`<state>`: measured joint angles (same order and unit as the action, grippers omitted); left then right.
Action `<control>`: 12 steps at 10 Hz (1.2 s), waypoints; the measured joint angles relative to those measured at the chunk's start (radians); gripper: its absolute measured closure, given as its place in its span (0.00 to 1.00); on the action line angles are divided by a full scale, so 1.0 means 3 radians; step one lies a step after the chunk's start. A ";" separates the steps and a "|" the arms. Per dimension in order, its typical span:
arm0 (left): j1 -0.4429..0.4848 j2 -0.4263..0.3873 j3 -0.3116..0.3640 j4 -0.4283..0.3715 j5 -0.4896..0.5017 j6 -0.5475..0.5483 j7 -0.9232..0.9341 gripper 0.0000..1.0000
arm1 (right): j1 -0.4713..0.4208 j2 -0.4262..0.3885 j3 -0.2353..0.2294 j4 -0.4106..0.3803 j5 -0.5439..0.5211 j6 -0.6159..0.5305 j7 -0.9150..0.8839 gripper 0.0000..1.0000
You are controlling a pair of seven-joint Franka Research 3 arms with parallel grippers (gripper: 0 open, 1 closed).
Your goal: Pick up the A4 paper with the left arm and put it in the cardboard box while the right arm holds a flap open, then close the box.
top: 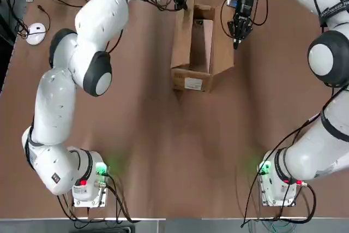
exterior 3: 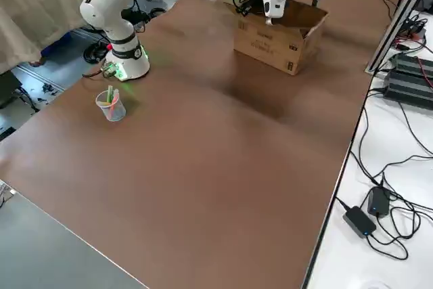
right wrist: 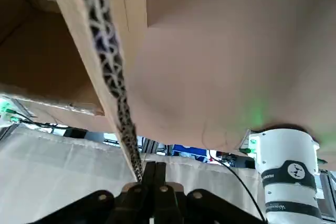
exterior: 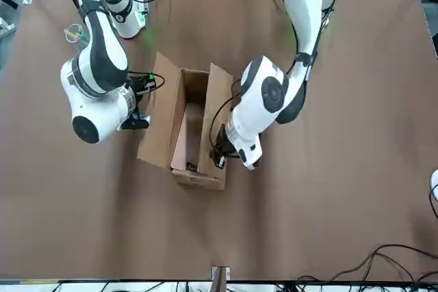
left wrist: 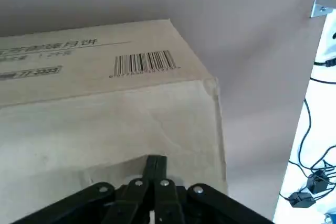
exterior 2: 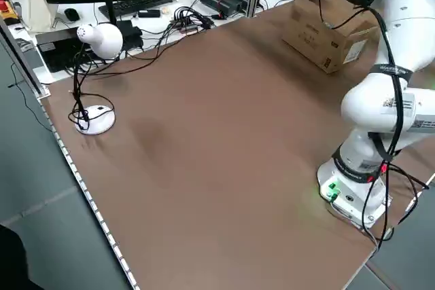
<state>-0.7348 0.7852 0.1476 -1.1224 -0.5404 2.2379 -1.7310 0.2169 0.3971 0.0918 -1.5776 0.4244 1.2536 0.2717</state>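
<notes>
The cardboard box (top: 192,83) lies open at the far middle of the table, its white label facing the arms. A pale tan-pink sheet, the A4 paper (exterior: 186,143), leans inside it. My left gripper (exterior: 219,158) is shut at the box's far end, on the left side. Its fingertips (left wrist: 155,162) press on the outer face of the raised left flap (left wrist: 131,103). The right gripper (top: 237,41) is shut too, beside the right flap (top: 223,45), which is spread outward. In the right wrist view that flap's corrugated edge (right wrist: 113,72) meets the closed fingertips.
A clear cup with pens (exterior 3: 110,105) stands near the right arm's base. A small white lamp (exterior 2: 98,39) and a round white device (top: 35,33) sit at the table's far left. Cables and electronics line the far edge.
</notes>
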 joint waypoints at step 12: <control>-0.0094 0.0151 0.0006 -0.0011 0.0167 0.0269 0.0000 0.99 | 0.0316 0.0141 0.0007 0.0179 0.0518 0.0901 0.0145 0.99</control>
<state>-0.7629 0.8306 0.1494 -1.1256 -0.4902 2.3188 -1.7310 0.3118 0.4393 0.0939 -1.5240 0.5798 1.5238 0.3152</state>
